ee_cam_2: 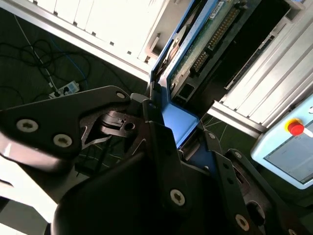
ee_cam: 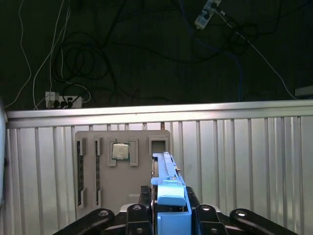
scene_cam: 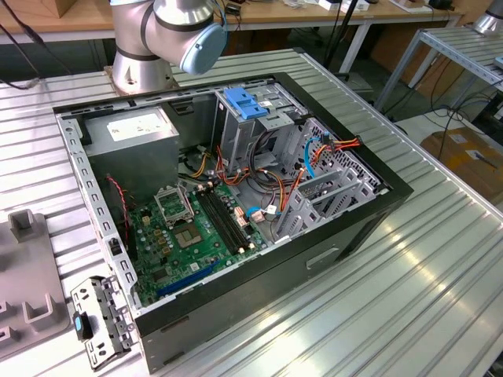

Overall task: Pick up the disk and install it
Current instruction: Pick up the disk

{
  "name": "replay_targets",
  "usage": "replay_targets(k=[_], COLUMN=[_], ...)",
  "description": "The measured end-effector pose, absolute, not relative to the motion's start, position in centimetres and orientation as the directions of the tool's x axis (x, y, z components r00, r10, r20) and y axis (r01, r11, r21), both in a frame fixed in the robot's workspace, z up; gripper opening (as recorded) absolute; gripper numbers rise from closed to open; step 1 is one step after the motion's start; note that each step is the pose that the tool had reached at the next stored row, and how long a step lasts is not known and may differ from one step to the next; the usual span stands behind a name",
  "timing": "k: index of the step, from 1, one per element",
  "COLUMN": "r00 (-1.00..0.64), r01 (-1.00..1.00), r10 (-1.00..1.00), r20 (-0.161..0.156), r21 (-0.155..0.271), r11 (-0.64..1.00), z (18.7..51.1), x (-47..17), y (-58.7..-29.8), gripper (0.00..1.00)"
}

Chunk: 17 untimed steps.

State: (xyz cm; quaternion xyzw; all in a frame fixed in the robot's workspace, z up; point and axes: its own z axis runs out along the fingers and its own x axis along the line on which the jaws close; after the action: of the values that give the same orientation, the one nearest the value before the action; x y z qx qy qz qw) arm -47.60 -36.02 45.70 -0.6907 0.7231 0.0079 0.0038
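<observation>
My gripper (ee_cam: 170,200) is shut on the disk (ee_cam: 165,169), which I see edge-on in the first wrist view, its blue side rail (ee_cam: 171,193) clamped between the black fingers. Below it lies a grey holder plate (ee_cam: 122,166) on the ribbed metal table. In the second wrist view the disk (ee_cam_2: 205,44) shows its green circuit-board side and a blue rail (ee_cam_2: 178,117), and the gripper (ee_cam_2: 164,122) grips that end. Whether the disk still touches the plate I cannot tell. The open computer case (scene_cam: 236,196) lies on the table in the exterior view.
The holder plate carries a processor chip (ee_cam: 120,151) and memory sticks (ee_cam: 80,169). Inside the case are a motherboard (scene_cam: 196,228), a power-supply box (scene_cam: 130,129), and a grey drive cage with a blue bracket (scene_cam: 244,102). The arm's base (scene_cam: 145,47) stands behind the case. Cables lie on the dark floor (ee_cam: 73,54).
</observation>
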Motion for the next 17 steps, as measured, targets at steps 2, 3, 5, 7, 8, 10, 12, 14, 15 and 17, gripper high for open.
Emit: replay_targets(k=[2, 3, 5, 7, 8, 10, 12, 14, 15, 17], r00=[-0.046, -0.045, -0.037, -0.025, -0.021, -0.016, -0.013, -0.011, -0.011, -0.009], r01=[-0.999, -0.999, -0.999, -1.000, -1.000, -1.000, -1.000, -1.000, -1.000, -1.000], r10=[-0.999, -0.999, -0.999, -1.000, -1.000, -1.000, -1.000, -1.000, -1.000, -1.000], r20=[-0.016, -0.016, -0.016, -0.016, -0.016, -0.016, -0.016, -0.016, -0.016, -0.016], r21=[0.006, 0.007, 0.007, 0.007, 0.007, 0.007, 0.007, 0.007, 0.007, 0.007], r11=[0.045, 0.045, 0.037, 0.025, 0.021, 0.016, 0.013, 0.011, 0.011, 0.009], z=[45.9, 46.2, 46.3, 46.4, 46.5, 46.6, 46.8, 47.1, 47.3, 47.7], x=[-47.6, -47.6, -47.6, -47.6, -47.6, -47.6, -47.6, -47.6, -47.6, -47.6], y=[-36.0, -36.0, -36.0, -36.0, -36.0, -36.0, -36.0, -36.0, -36.0, -36.0], gripper=[0.37, 0.37, 0.37, 0.37, 0.37, 0.37, 0.37, 0.37, 0.37, 0.37])
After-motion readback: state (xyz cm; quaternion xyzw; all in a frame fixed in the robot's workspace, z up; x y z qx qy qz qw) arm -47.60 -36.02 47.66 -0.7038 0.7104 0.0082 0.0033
